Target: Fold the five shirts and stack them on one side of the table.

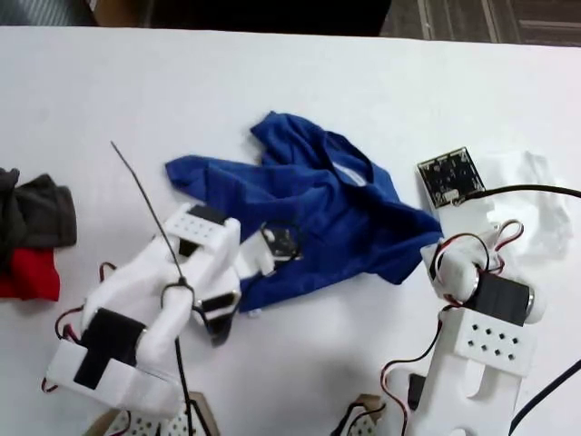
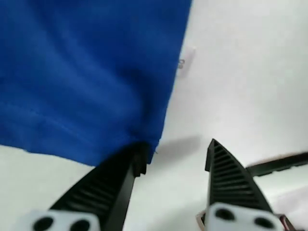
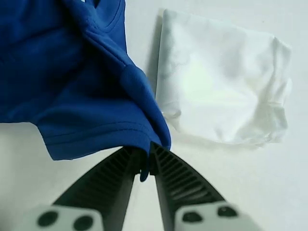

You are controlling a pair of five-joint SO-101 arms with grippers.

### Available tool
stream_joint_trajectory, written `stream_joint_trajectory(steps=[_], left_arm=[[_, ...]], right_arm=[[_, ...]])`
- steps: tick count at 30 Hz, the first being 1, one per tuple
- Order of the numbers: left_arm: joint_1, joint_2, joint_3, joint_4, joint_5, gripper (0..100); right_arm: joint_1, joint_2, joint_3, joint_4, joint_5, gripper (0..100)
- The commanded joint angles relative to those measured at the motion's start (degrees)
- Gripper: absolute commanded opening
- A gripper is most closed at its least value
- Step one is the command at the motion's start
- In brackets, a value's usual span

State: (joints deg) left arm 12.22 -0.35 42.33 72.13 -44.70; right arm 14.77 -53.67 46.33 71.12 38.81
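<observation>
A crumpled blue shirt [image 1: 309,213] lies in the middle of the white table [image 1: 363,82]. My left gripper [image 2: 175,149] stands open at its near hem corner [image 1: 221,318]; one finger touches the hem edge, the other rests over bare table. A small white label [image 2: 185,60] sticks out beside the hem. My right gripper [image 3: 147,161] is shut on an edge of the blue shirt [image 3: 82,72] at the shirt's right corner [image 1: 434,243]. A folded white shirt [image 3: 221,82] lies just past it, at the table's right side [image 1: 526,195].
A dark grey shirt [image 1: 36,213] and a red shirt [image 1: 32,272] lie bunched at the table's left edge. A thin black cable [image 1: 150,213] runs up from the left arm. The far edge of the table is bare.
</observation>
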Motion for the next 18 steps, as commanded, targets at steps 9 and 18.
stream_joint_trajectory(steps=[9, 18], left_arm=[[0.0, -2.29, -1.1, 3.08, 0.26, 23], [-0.53, -1.76, -13.49, 12.4, 0.35, 19]], right_arm=[[0.04, -1.63, -0.53, -0.84, 0.53, 2.1], [0.04, -1.45, -0.53, -0.92, 0.53, 2.1]])
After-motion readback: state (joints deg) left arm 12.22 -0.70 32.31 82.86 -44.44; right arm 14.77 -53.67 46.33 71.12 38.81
